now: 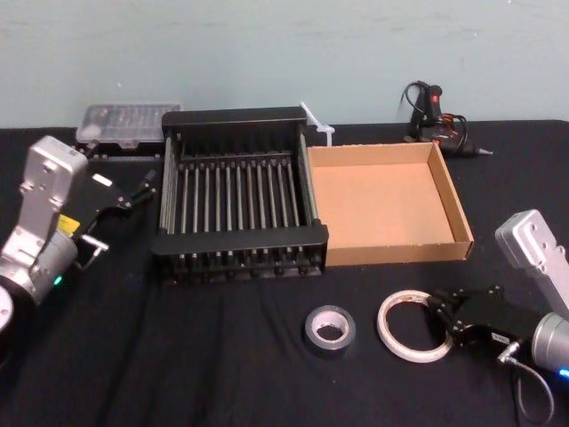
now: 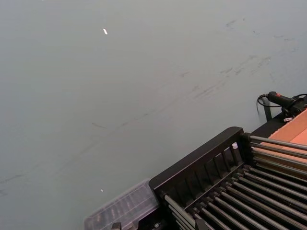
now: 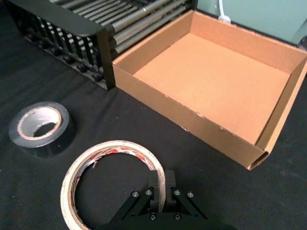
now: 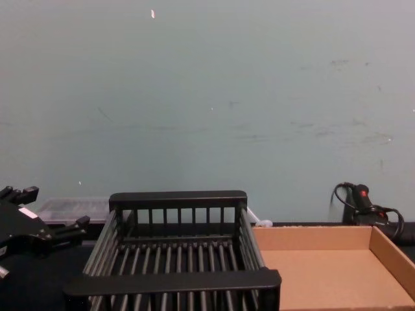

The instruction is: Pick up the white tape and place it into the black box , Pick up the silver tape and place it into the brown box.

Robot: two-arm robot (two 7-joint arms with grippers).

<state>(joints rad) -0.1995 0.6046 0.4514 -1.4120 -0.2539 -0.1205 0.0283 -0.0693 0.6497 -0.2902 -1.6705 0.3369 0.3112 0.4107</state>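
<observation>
The right gripper [image 1: 437, 310] is sitting low on the black tablecloth [image 1: 222, 356] at the near right, its 2 fingers [image 3: 157, 188] pinching the rim of the white tape [image 1: 411, 326] between them, one inside the ring and one outside, as the right wrist view makes plain. The white tape is lying flat on the cloth in front of the brown box [image 1: 449, 200], with red printing showing along its inner edge. Just beside it, toward the robot's left, the silver tape [image 1: 331, 328] is resting flat and apart from it, in front of the near right corner of the black box [image 1: 240, 238]. The black box and the brown box are standing side by side, touching or nearly so, and both are holding nothing. The left gripper [image 1: 124, 199] is hovering off the left side of the black box, its fingers spread and grasping nothing. A clear plastic case [image 1: 124, 122] is lying behind the black box at the far left, and a black tool with a cable [image 1: 437, 120] is lying behind the brown box.
</observation>
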